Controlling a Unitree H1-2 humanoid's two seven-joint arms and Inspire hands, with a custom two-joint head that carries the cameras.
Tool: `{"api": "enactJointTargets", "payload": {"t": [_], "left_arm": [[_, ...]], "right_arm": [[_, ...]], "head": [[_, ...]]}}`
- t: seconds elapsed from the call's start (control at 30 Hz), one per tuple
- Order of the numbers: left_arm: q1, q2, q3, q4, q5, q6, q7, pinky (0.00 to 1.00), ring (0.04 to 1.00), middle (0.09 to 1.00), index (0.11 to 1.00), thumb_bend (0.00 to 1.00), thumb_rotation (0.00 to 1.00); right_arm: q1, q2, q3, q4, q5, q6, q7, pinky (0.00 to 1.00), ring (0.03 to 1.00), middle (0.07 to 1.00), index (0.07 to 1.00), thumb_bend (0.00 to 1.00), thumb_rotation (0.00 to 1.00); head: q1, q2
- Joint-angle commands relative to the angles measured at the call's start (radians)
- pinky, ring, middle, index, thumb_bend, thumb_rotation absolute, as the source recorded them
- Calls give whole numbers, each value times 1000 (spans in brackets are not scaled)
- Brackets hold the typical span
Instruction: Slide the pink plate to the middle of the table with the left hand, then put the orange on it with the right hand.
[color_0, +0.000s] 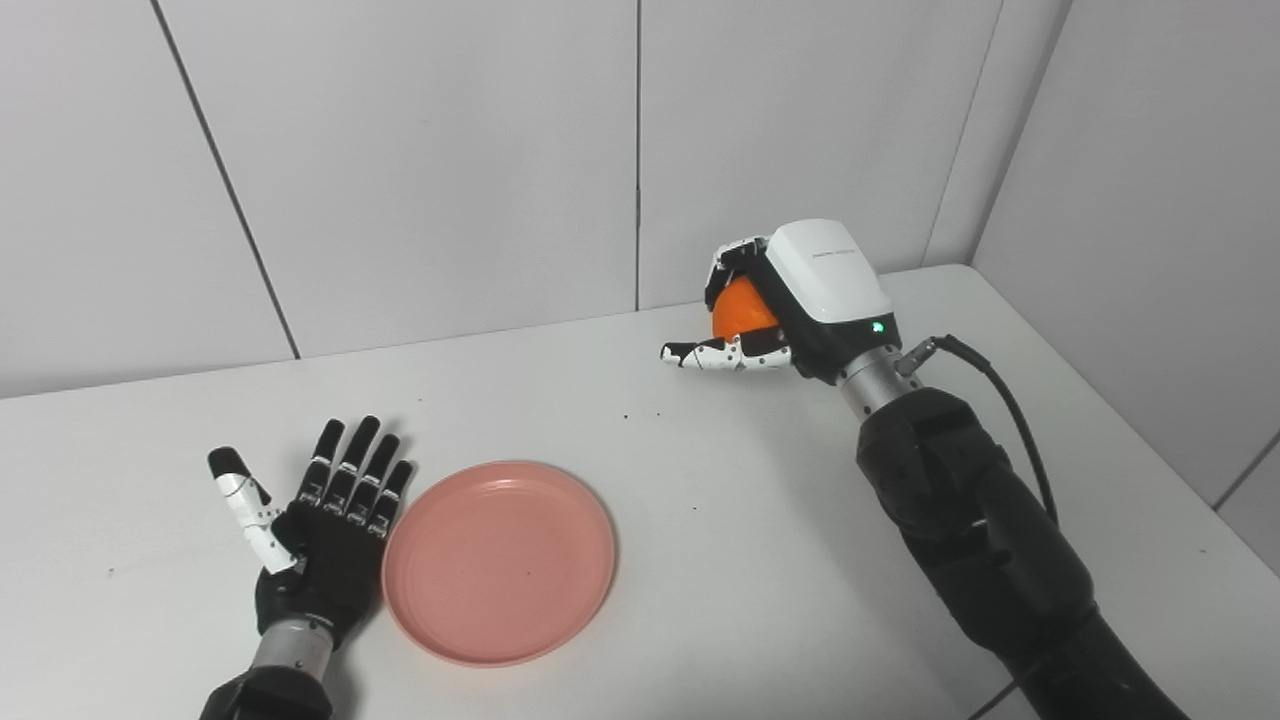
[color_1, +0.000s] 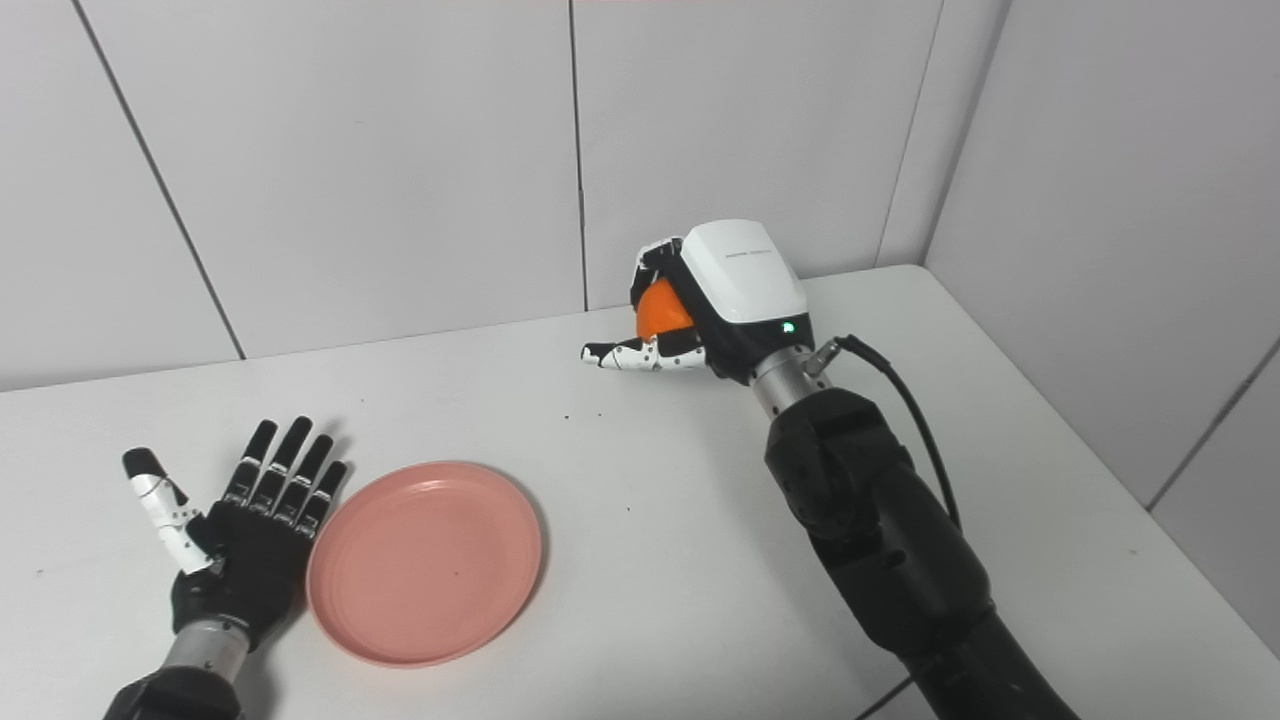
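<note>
looking through the left eye, the right hand (color_0: 790, 300) was up at the far side of the table (color_0: 700, 520), fingers curled round the orange (color_0: 740, 308) with the thumb sticking out underneath. plate (color_0: 500, 560) sat near the front, left of centre, so it lay down and to the left of the orange, well apart. left hand (color_0: 325, 520) was held open above the table, fingers spread, holding nothing, its edge right by the plate's left rim.

right eye showed the same deal: orange (color_1: 660, 308) gripped by the right hand (color_1: 715, 295), plate (color_1: 425, 560) empty, left hand (color_1: 250, 525) open beside it. i'd say the carry needs to come toward the robot and leftward, and the plate probably still wanted a nudge to the middle.
</note>
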Motion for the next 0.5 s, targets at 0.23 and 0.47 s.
{"api": "enactJointTargets", "payload": {"t": [0.23, 0.47], "left_arm": [[59, -48, -11, 33, 79, 53, 69, 1000, 928, 898, 974, 839, 920], [69, -75, -13, 26, 98, 48, 74, 1000, 924, 894, 969, 843, 903]], "right_arm": [[-67, 65, 98, 4, -4, -98, -9, 148, 207, 282, 359, 496, 396], [-59, 154, 168, 31, -24, -112, -19, 153, 214, 296, 370, 483, 500]], "head": [[72, 1], [111, 5]]}}
